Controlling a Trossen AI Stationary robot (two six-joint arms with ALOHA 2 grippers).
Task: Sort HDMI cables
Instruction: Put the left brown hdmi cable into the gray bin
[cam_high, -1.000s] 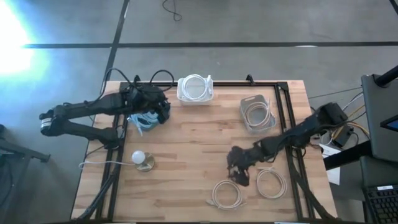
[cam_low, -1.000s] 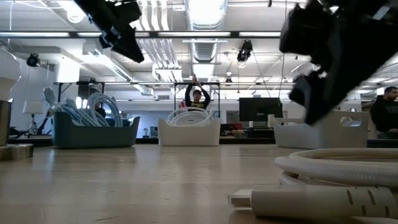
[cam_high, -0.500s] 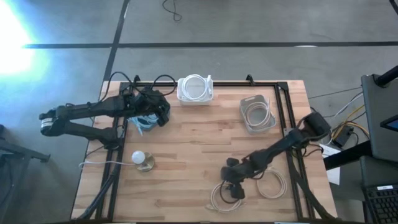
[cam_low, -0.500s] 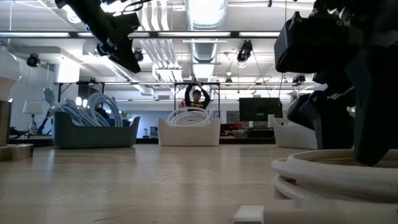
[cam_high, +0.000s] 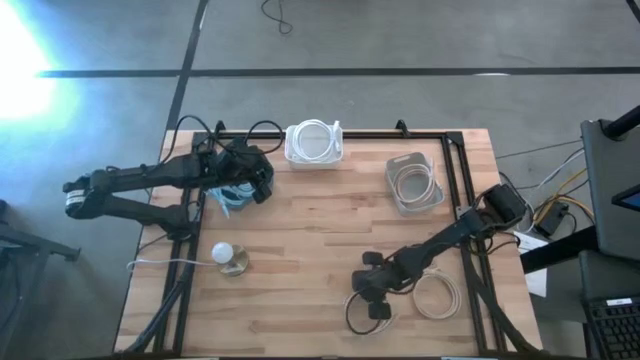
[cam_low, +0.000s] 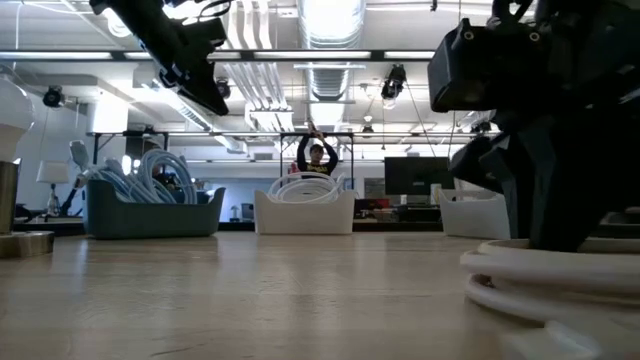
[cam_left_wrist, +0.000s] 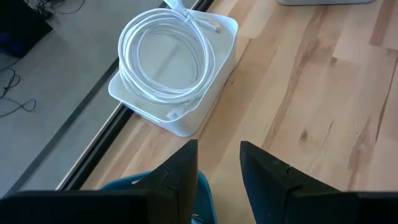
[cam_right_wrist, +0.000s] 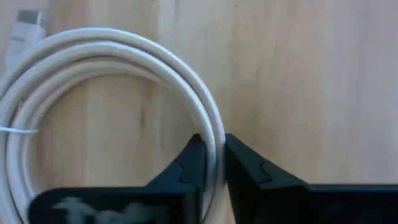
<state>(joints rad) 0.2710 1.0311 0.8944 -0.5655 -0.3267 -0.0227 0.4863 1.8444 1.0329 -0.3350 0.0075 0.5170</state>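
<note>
My right gripper (cam_right_wrist: 211, 163) is down at the table's front edge, its fingers clamped on the rim of a white HDMI cable coil (cam_right_wrist: 93, 93) lying flat on the wood. My left gripper (cam_left_wrist: 217, 171), fingers parted and empty, hangs over the blue bin (cam_high: 228, 196), near the white bin (cam_left_wrist: 221, 46) holding another white coil (cam_left_wrist: 165, 59).

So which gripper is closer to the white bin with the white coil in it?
Left. The left gripper hovers just beside the white bin; the right gripper is far off, pinching a beige cable coil at the table's front.
</note>
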